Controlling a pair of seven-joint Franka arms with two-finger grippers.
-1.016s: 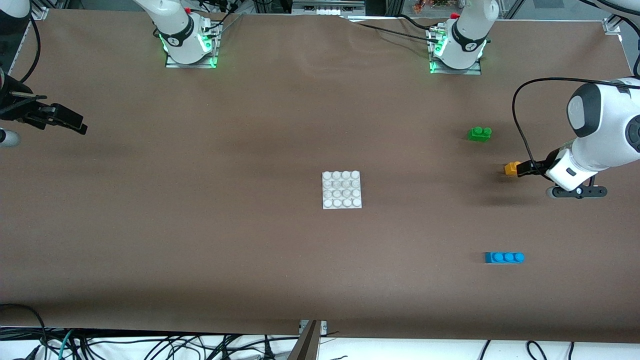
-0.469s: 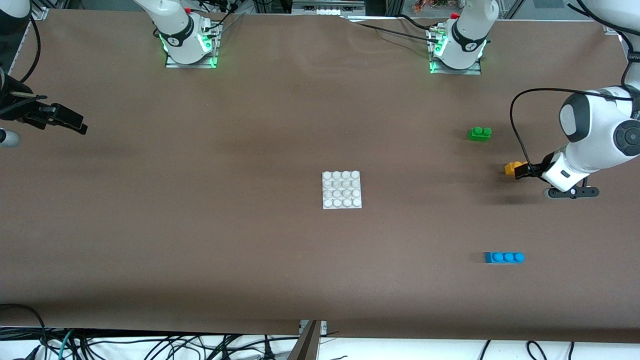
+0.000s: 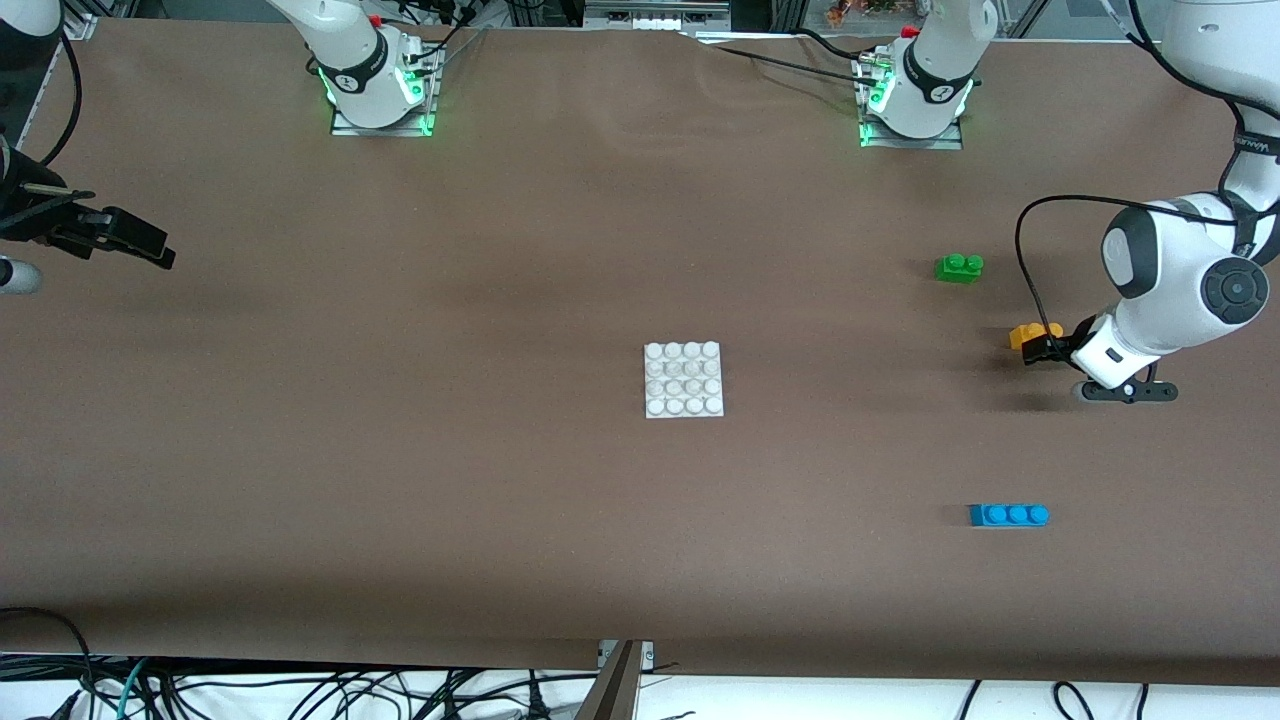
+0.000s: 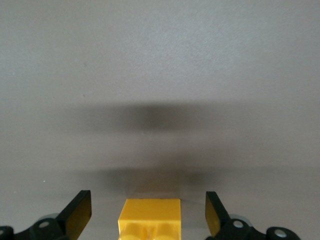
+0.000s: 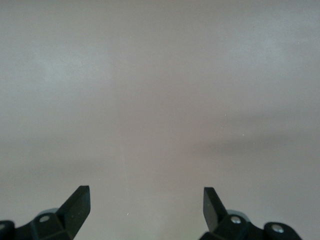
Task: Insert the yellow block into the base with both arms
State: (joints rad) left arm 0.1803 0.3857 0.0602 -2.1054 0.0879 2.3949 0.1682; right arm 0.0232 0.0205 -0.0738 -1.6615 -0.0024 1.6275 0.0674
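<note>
The yellow block (image 3: 1027, 334) lies on the brown table toward the left arm's end. My left gripper (image 3: 1045, 346) is above the block, open, still coming down. In the left wrist view the block (image 4: 150, 218) sits between the two fingertips (image 4: 79, 213), not touched. The white studded base (image 3: 683, 379) lies flat at the table's middle. My right gripper (image 3: 140, 246) waits open and empty over the table's edge at the right arm's end; the right wrist view shows only bare table between its fingertips (image 5: 77, 202).
A green two-stud brick (image 3: 959, 267) lies farther from the front camera than the yellow block. A blue three-stud brick (image 3: 1008, 515) lies nearer to the camera. The arm bases (image 3: 378, 80) stand along the table's back edge. Cables hang along the front edge.
The left arm has turned and lowered, shifting its gripper slightly so that it is above the yellow block. The block and the right arm have not moved.
</note>
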